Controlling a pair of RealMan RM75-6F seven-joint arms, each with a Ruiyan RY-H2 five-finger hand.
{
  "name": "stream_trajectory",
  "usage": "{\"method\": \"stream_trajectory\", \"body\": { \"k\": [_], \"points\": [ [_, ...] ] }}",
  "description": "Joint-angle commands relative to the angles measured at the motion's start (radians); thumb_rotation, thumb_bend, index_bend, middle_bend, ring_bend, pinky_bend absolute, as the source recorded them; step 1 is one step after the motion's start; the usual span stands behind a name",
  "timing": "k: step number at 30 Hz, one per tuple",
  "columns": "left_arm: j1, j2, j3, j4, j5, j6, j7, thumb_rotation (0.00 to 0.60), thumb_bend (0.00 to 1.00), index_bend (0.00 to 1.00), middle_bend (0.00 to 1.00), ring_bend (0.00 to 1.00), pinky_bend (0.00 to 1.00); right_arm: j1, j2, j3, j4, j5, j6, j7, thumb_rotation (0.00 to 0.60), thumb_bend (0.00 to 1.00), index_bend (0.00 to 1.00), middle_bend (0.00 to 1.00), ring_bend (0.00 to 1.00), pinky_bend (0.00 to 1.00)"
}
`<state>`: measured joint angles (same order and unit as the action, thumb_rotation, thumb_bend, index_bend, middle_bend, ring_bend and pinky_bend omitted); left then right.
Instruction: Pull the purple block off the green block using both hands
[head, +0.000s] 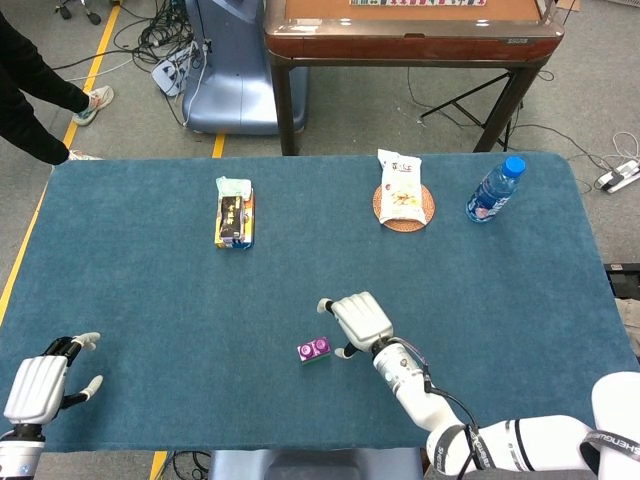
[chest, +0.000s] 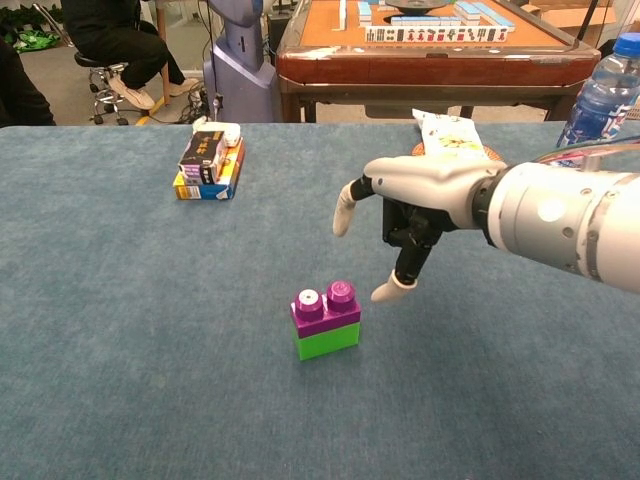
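A small purple block (chest: 325, 307) with two studs sits stacked on a green block (chest: 328, 341) near the table's front middle; in the head view the purple block (head: 313, 348) shows the same place. My right hand (chest: 415, 205) hovers above and just right of the stack, fingers spread and pointing down, holding nothing; in the head view this right hand (head: 360, 319) is close beside the blocks. My left hand (head: 38, 387) hovers far off at the front left corner, fingers apart and empty, seen only in the head view.
A stack of small boxes (chest: 207, 160) lies at the back left. A snack bag on a round coaster (chest: 452, 142) and a water bottle (chest: 600, 105) stand at the back right. A wooden table (head: 410, 30) stands beyond the blue table's far edge (head: 300, 160).
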<state>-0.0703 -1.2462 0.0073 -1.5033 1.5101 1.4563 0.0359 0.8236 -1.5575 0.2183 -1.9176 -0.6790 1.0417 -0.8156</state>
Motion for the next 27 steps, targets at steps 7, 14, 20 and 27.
{"method": "stream_trajectory", "body": {
  "k": [7, 14, 20, 27],
  "points": [
    [0.0, -0.001, 0.0, -0.003, 0.002, 0.0, 0.004, 0.6, 0.25, 0.32, 0.36, 0.29, 0.59, 0.062, -0.007, -0.027, 0.019, 0.065, -0.008, -0.005, 0.6, 0.0, 0.32, 1.0, 1.0, 1.0],
    [0.0, -0.005, 0.002, 0.0, 0.001, -0.003, 0.003, 0.6, 0.25, 0.32, 0.36, 0.29, 0.59, 0.09, -0.03, -0.053, 0.045, 0.071, -0.002, 0.005, 0.6, 0.0, 0.35, 1.0, 1.0, 1.0],
    [0.003, -0.005, 0.003, 0.006, -0.001, -0.001, -0.003, 0.6, 0.25, 0.32, 0.36, 0.29, 0.59, 0.108, -0.038, -0.07, 0.054, 0.072, -0.006, 0.017, 0.6, 0.02, 0.39, 1.0, 1.0, 1.0],
    [0.006, -0.007, 0.004, 0.01, -0.002, 0.0, -0.008, 0.6, 0.25, 0.32, 0.36, 0.29, 0.59, 0.125, -0.046, -0.083, 0.066, 0.081, -0.004, 0.027, 0.6, 0.06, 0.43, 1.0, 1.0, 1.0]
  ]
}}
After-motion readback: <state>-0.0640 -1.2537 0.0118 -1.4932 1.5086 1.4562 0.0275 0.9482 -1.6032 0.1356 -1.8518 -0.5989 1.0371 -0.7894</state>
